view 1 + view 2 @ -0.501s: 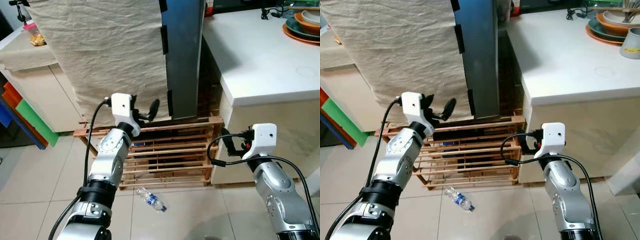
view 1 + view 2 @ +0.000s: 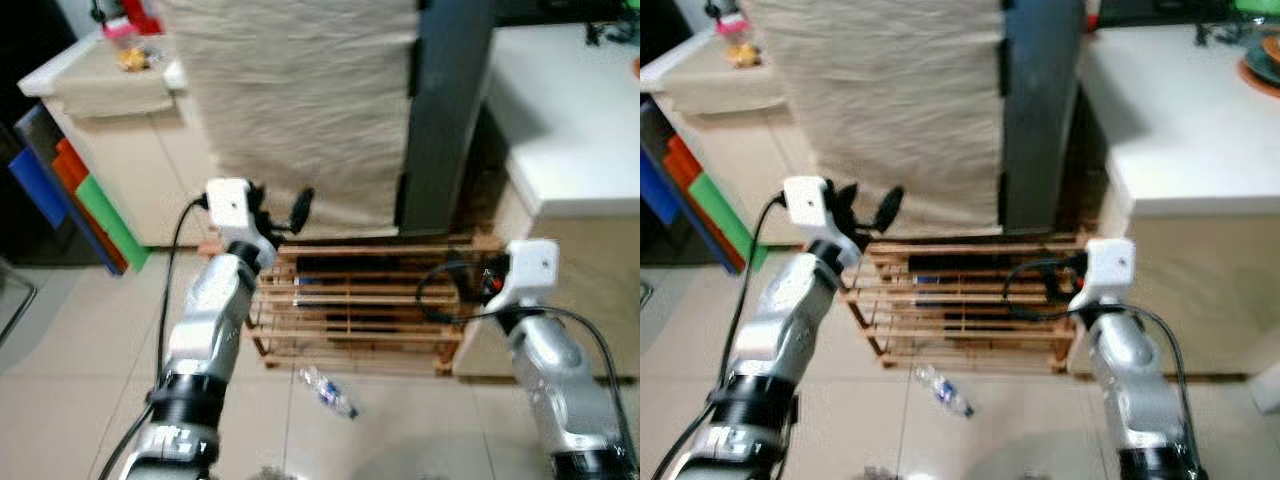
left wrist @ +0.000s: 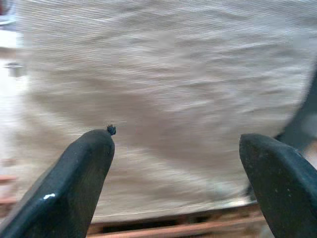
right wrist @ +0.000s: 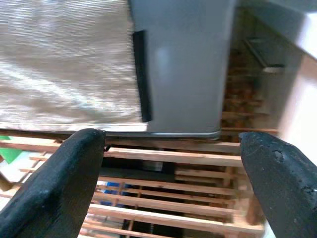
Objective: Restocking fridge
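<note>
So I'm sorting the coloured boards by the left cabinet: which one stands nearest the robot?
The green board. It leans at the front of the stack beside the cabinet, with the orange and blue ones behind it.

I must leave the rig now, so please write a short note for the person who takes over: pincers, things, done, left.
Left pincer: open, empty, raised before the cloth that hangs over the fridge.
Right pincer: open, empty, low, facing the wooden rack under the fridge.
Bottle: lying on the floor tiles in front of the rack, between the two arms.
Done: nothing is held, and the fridge looks shut.
Left: probably pick up the bottle, open the fridge, put it inside.
</note>
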### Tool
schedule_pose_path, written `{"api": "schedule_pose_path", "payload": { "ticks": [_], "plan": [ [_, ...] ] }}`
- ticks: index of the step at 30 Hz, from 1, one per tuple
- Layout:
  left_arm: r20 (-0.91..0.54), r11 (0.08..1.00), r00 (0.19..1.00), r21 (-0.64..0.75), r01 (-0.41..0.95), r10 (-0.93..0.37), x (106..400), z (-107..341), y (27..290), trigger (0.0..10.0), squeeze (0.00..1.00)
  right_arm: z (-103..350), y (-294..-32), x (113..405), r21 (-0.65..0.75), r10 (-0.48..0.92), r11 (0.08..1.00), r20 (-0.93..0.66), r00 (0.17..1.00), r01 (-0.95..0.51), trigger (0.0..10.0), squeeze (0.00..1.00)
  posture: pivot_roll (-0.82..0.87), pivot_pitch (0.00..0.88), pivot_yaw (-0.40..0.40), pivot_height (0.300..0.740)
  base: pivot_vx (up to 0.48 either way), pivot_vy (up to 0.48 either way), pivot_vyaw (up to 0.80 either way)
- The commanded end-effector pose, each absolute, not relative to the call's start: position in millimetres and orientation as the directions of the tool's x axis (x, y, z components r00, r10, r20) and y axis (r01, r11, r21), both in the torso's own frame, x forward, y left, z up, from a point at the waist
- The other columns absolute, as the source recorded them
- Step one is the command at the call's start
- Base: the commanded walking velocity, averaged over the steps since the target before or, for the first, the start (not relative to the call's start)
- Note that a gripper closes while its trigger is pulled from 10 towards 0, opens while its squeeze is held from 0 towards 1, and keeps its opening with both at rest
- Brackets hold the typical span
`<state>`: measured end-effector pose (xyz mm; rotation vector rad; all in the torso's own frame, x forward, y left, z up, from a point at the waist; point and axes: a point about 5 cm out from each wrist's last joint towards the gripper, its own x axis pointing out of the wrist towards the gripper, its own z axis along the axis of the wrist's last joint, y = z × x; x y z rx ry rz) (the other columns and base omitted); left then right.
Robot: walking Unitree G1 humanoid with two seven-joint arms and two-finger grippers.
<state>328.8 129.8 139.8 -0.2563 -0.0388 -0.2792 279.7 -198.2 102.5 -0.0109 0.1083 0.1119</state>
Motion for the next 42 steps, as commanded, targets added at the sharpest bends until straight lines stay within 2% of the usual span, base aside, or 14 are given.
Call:
{"api": "schedule_pose_path", "payload": {
  "ticks": [1, 13, 18, 24, 27, 29, 35, 42],
  "plan": [
    [0.072, 0.919, 0.954, -0.253, 0.301, -0.292, 329, 142, 119, 10.0, 0.0, 106, -207, 278, -0.031, 0.086, 0.996, -0.092, 0.992, -0.089, 10.0, 0.0, -0.2, 0.0, 0.095, 0.74, 0.0, 0.469, 0.0],
    [0.036, 0.935, 0.953, -0.183, 0.303, -0.302, 333, 140, 124, 10.0, 0.0, 101, -213, 269, -0.03, 0.067, 0.997, -0.102, 0.992, -0.071, 10.0, 0.0, -0.2, 0.0, 0.1, 0.74, 0.0, 0.469, 0.0],
    [0.017, 0.935, 0.962, -0.23, 0.269, -0.273, 335, 136, 131, 10.0, 0.0, 100, -216, 265, -0.038, 0.065, 0.997, -0.107, 0.992, -0.069, 10.0, 0.0, -0.21, 0.0, 0.096, 0.74, 0.0, 0.472, 0.0],
    [0.004, 0.943, 0.966, -0.215, 0.253, -0.258, 337, 135, 134, 10.0, 0.0, 102, -218, 264, -0.037, 0.064, 0.997, -0.088, 0.994, -0.068, 10.0, 0.0, -0.2, 0.0, 0.096, 0.74, 0.0, 0.474, -0.23],
    [0.016, 0.957, 0.968, -0.144, 0.251, -0.251, 338, 137, 135, 10.0, 0.0, 102, -220, 263, -0.047, 0.05, 0.997, -0.076, 0.996, -0.053, 10.0, 0.0, -0.2, 0.0, 0.096, 0.74, 0.0, 0.476, -0.71],
    [0.035, 0.97, 0.97, -0.021, 0.24, -0.24, 337, 140, 133, 10.0, 0.0, 102, -226, 260, -0.077, 0.015, 0.997, -0.07, 0.997, -0.02, 10.0, 0.0, -0.2, 0.0, 0.095, 0.74, 0.0, 0.0, 0.0],
    [0.06, 0.951, 0.959, -0.123, 0.284, -0.278, 333, 142, 129, 10.0, 0.0, 99, -234, 249, -0.076, -0.012, 0.997, -0.07, 0.997, 0.006, 10.0, 0.0, -0.21, 0.0, 0.1, 0.74, 0.054, 0.059, 0.0],
    [0.051, 0.956, 0.962, -0.11, 0.272, -0.268, 336, 140, 133, 10.0, 0.0, 100, -234, 248, -0.081, -0.025, 0.996, -0.056, 0.998, 0.021, 10.0, 0.0, -0.21, 0.0, 0.113, 0.74, 0.381, 0.294, 0.0]
  ]
}}
